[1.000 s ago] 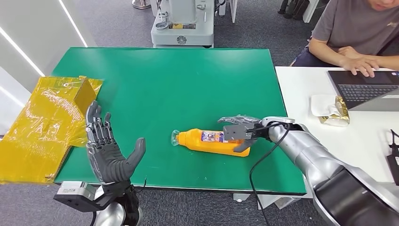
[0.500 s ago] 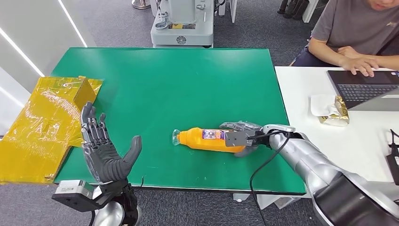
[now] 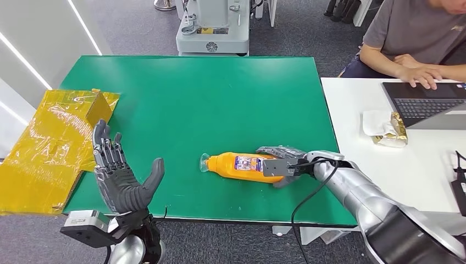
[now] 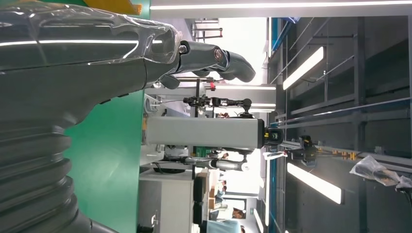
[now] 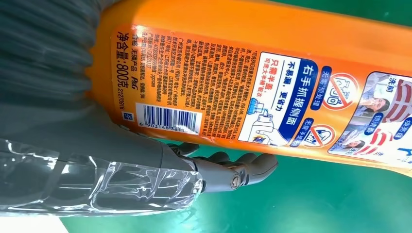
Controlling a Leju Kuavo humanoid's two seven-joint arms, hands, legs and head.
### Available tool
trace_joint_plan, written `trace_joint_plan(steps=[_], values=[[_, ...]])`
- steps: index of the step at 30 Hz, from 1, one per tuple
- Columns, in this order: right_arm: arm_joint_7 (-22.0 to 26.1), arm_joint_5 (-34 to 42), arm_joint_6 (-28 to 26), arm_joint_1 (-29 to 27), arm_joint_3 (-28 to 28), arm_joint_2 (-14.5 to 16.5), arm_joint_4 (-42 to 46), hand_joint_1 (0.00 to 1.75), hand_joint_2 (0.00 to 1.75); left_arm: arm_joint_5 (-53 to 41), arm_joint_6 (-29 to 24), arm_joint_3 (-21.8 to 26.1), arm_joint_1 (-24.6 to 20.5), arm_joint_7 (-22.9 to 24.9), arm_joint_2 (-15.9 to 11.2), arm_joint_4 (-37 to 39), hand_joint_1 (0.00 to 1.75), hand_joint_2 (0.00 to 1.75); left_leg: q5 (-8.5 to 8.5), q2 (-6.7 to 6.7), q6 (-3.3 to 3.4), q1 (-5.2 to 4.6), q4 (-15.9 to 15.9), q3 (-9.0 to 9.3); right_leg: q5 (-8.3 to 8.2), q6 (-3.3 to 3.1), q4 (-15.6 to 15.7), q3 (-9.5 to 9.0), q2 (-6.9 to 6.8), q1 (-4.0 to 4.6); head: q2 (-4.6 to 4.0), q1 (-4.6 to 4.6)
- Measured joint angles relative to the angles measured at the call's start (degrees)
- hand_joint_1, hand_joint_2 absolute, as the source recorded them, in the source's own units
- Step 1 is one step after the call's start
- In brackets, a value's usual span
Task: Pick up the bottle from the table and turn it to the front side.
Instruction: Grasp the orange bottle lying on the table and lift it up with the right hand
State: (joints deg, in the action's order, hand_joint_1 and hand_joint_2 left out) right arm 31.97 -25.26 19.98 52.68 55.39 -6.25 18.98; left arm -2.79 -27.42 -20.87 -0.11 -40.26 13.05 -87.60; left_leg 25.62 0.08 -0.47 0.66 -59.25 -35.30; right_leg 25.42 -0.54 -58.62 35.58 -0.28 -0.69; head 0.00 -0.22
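An orange bottle (image 3: 242, 165) lies on its side on the green table (image 3: 209, 99), near the front edge, with its clear cap pointing left. The printed back label with a barcode faces up (image 5: 252, 73). My right hand (image 3: 283, 159) wraps the bottle's base end, fingers over the far side and thumb (image 5: 233, 172) along the near side, gripping it. My left hand (image 3: 118, 179) is raised at the table's front left corner, palm turned inward and fingers spread, holding nothing; its fingers (image 4: 214, 56) also show in the left wrist view.
A cardboard box wrapped in yellow tape overhangs the table's left edge. A white table (image 3: 384, 165) adjoins on the right with a laptop (image 3: 428, 102) and a wrapper (image 3: 387, 129); a person (image 3: 412, 38) sits there typing. A grey machine (image 3: 213, 27) stands beyond the far edge.
My right hand has closed in on the bottle's base and its fingers now wrap it; the bottle stayed in about the same place. My left hand drifted a little left.
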Motion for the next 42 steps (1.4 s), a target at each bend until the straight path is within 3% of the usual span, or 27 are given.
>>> trace_joint_plan(steps=[2,4,26,31,35,42], values=[[0.2,0.0,-0.4,-0.1,0.0,0.0,0.0,1.60,1.75,0.0,0.0,0.0,0.0,0.0,0.0,0.0,0.00,1.75,0.00,0.01,0.00,0.00,0.0,0.00,0.00,0.00,0.0,0.00,0.00,0.00,0.00,0.00],[0.4,-0.1,-1.3,-0.2,0.0,0.0,0.0,1.73,1.75,0.0,0.0,0.0,0.0,0.0,0.0,0.0,0.00,1.75,0.00,0.01,0.00,0.00,0.0,0.01,0.00,0.00,0.0,0.00,0.00,0.00,0.00,0.00],[2.4,1.0,-8.4,-2.0,-0.4,1.0,0.0,1.75,1.75,0.2,0.5,0.0,0.0,0.0,0.0,0.0,0.00,1.75,0.00,0.01,0.00,0.01,0.0,0.04,0.00,0.00,0.0,-0.04,0.01,0.00,0.00,0.01],[3.1,4.6,-24.0,-6.0,-3.6,3.8,0.6,1.75,1.75,-0.8,0.5,0.0,-0.1,0.0,0.0,0.0,0.00,1.75,-0.01,0.02,-0.01,0.01,0.0,0.04,0.00,0.00,0.0,-0.04,0.02,0.01,0.00,-0.01],[6.5,5.1,-38.2,-8.9,-8.4,6.2,2.3,1.75,1.75,-2.2,-0.1,0.0,-1.0,0.0,-0.1,0.1,0.00,1.75,-0.01,0.00,-0.01,0.02,0.0,0.03,0.01,-0.01,0.0,-0.03,0.00,0.01,0.00,0.00],[7.8,6.4,-46.6,-11.9,-13.5,7.4,6.7,1.75,1.75,-4.0,-0.2,0.0,-2.9,0.0,-0.8,0.8,0.00,1.75,-0.01,-0.01,-0.01,0.00,0.0,0.02,0.01,0.00,0.0,-0.03,-0.02,0.00,0.00,0.01]])
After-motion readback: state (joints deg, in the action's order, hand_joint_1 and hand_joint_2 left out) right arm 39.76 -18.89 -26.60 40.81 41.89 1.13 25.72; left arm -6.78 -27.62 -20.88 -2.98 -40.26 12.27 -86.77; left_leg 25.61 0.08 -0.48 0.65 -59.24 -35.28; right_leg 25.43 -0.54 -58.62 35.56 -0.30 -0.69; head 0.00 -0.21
